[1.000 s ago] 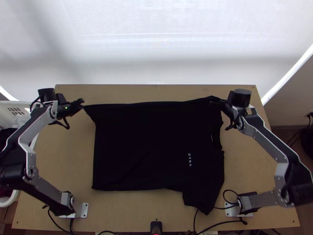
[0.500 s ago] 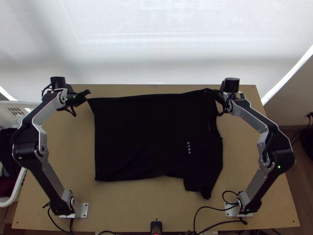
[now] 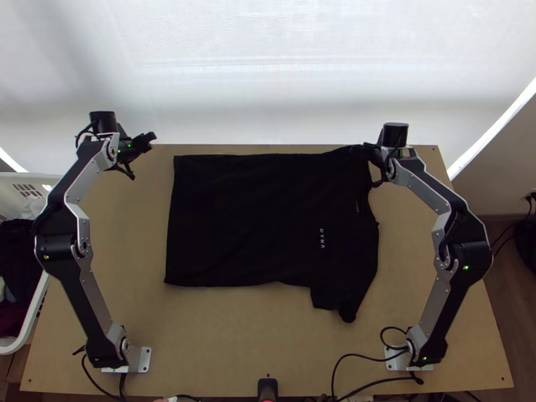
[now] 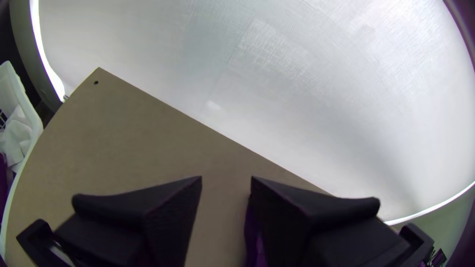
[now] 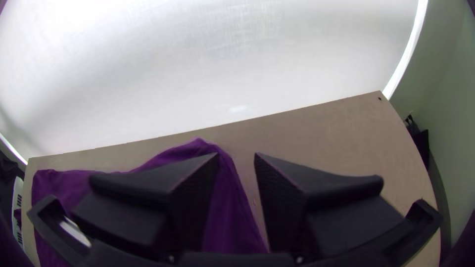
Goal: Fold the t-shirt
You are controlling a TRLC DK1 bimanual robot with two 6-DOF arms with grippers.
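Note:
My left gripper [image 3: 149,139] is above the table's far left part, a little left of the shirt's far left corner. In the left wrist view the left gripper [image 4: 226,179] stands open, with a strip of dark cloth beside one finger. The black t-shirt [image 3: 248,221] lies spread on the table, its neckline and small white letters toward the right. At its far right corner is my right gripper [image 3: 367,149]. In the right wrist view the right gripper [image 5: 236,155] holds the purple-looking shirt [image 5: 232,217].
The wooden table [image 3: 234,335] has bare surface in front of the shirt and on both sides. A white basket [image 3: 27,181] with clothes stands at the left edge. Black cables [image 3: 355,358] run along the near edge.
Both arms have moved toward the far edge and the shirt has slid that way. Its far left corner, raised near the left gripper before, now lies down, apart from it.

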